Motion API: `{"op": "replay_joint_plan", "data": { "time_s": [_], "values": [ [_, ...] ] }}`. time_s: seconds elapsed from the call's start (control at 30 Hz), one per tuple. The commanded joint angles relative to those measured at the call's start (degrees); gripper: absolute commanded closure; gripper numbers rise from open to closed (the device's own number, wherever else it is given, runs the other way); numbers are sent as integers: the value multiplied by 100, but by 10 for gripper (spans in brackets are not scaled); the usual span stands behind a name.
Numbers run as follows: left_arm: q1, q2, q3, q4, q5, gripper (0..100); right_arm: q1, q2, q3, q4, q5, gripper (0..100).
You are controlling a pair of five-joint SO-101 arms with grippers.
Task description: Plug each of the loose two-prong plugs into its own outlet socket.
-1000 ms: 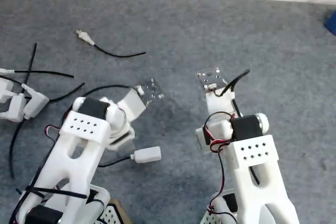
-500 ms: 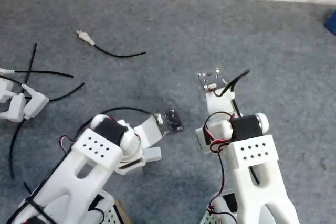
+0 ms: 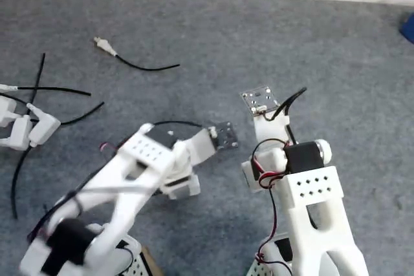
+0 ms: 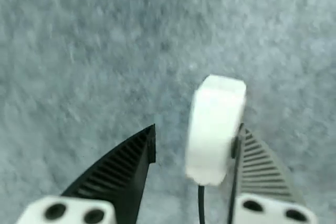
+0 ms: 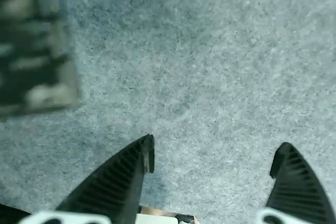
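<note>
A white outlet socket block [image 4: 215, 129] on a black cord lies on the grey carpet between the open fingers of my left gripper [image 4: 197, 129], close against one finger. In the high view the block [image 3: 184, 189] peeks out from under the left arm. My right gripper [image 5: 218, 141] stands open over bare carpet, holding nothing. A loose two-prong plug [image 3: 101, 44] with a short black cord lies far back on the left. More white plug and socket pieces [image 3: 29, 130] with black cords sit at the left edge.
The right arm [image 3: 304, 185] stands just right of the left arm [image 3: 149, 159], their wrists close together. A dark blurred part [image 5: 31, 40] shows near my right gripper. A blue object [image 3: 407, 27] sits at the far right edge. Grey carpet lies open behind both arms.
The left arm has swung to the right and down over the white socket block, which now lies between its fingers. The right arm has barely moved.
</note>
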Motion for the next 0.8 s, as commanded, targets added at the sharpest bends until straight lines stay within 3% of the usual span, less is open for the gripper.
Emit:
{"op": "replay_joint_plan", "data": {
  "time_s": [0.0,0.07,0.2,0.33,0.47,0.57,0.77],
  "values": [
    [40,796,-910,-62,-404,883,444,13,-57,66,158,656],
    [57,1112,-1323,-9,-738,956,664,4,-57,66,264,656],
    [66,1376,-1956,290,-1160,930,866,4,-31,57,431,656],
    [251,1411,-2220,334,-1178,941,875,4,-40,48,440,656],
    [848,1341,-2079,932,-1160,966,927,4,-57,57,440,656],
    [1042,998,-2079,1345,-870,969,1402,4,-66,40,440,656],
    [180,-40,-2202,1495,-475,970,2246,4,-22,13,756,656]
  ]
}}
